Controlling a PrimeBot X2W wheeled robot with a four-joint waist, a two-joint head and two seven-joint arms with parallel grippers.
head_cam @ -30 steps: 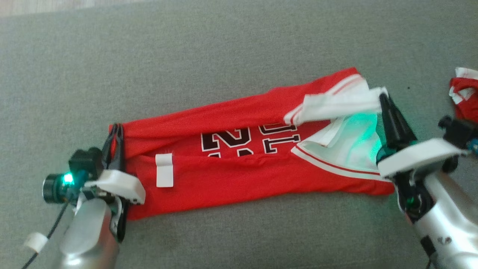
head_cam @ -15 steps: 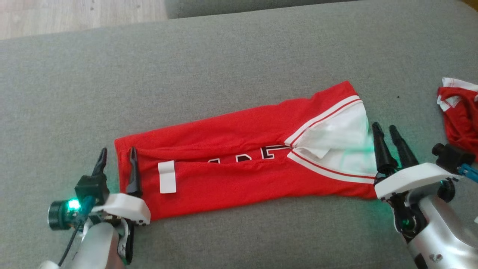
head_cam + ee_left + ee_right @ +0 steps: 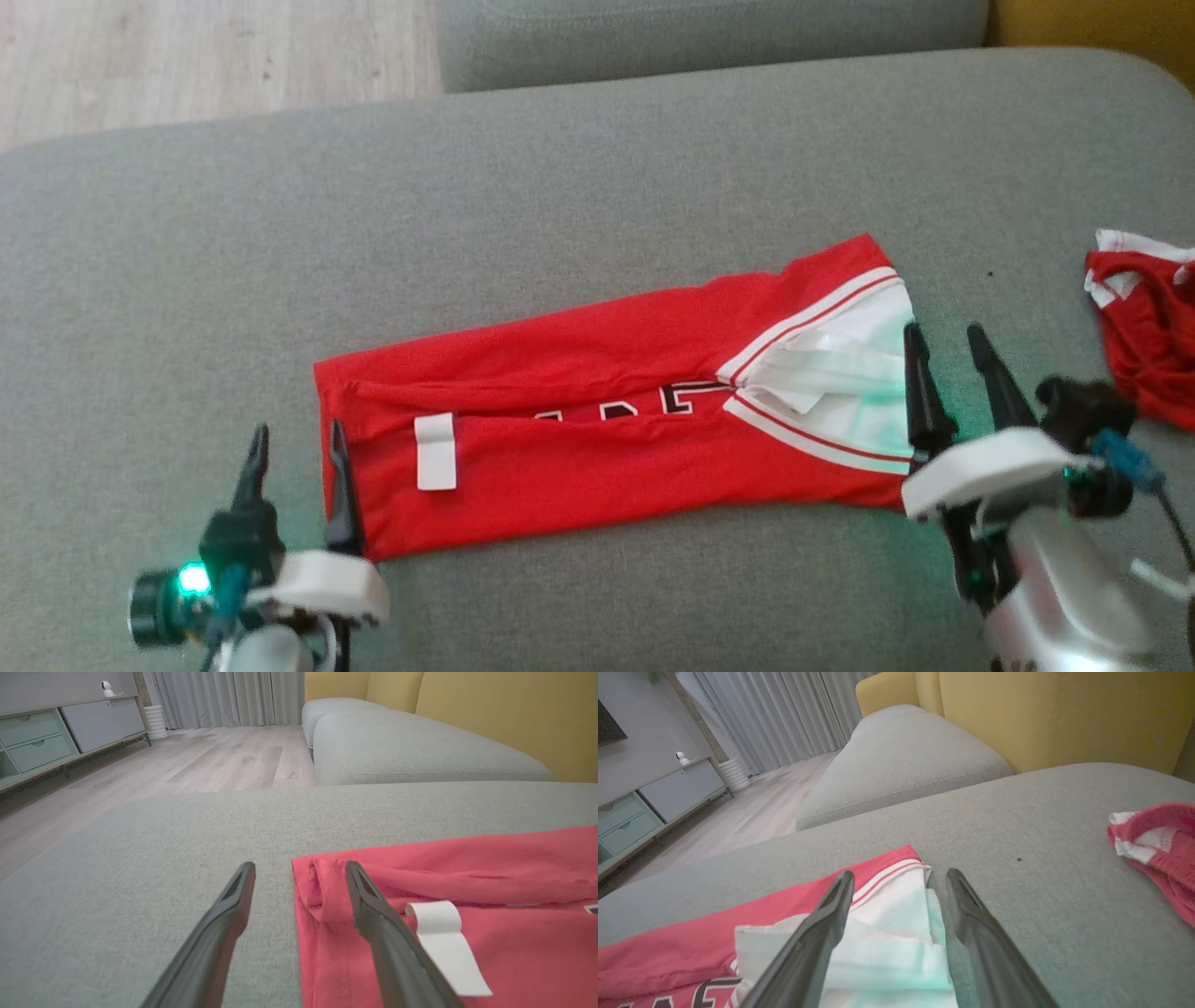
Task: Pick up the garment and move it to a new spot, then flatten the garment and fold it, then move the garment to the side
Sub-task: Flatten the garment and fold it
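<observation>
The garment is a red jersey with white trim and black lettering, lying folded into a long strip on the grey cushion. My left gripper stands open at the strip's left end, one finger over the red hem, the other over bare cushion. My right gripper is open at the white-lined right end, nothing held between its fingers. A white label lies on the red cloth near the left end.
A second red and white garment lies bunched at the cushion's right edge. Beyond the cushion's far side are another grey seat, a yellow backrest and wooden floor.
Both grippers opened and let go of the garment. The lifted upper layer now lies down over the lettering, and both grippers have drawn back toward me. The camera also tilted.
</observation>
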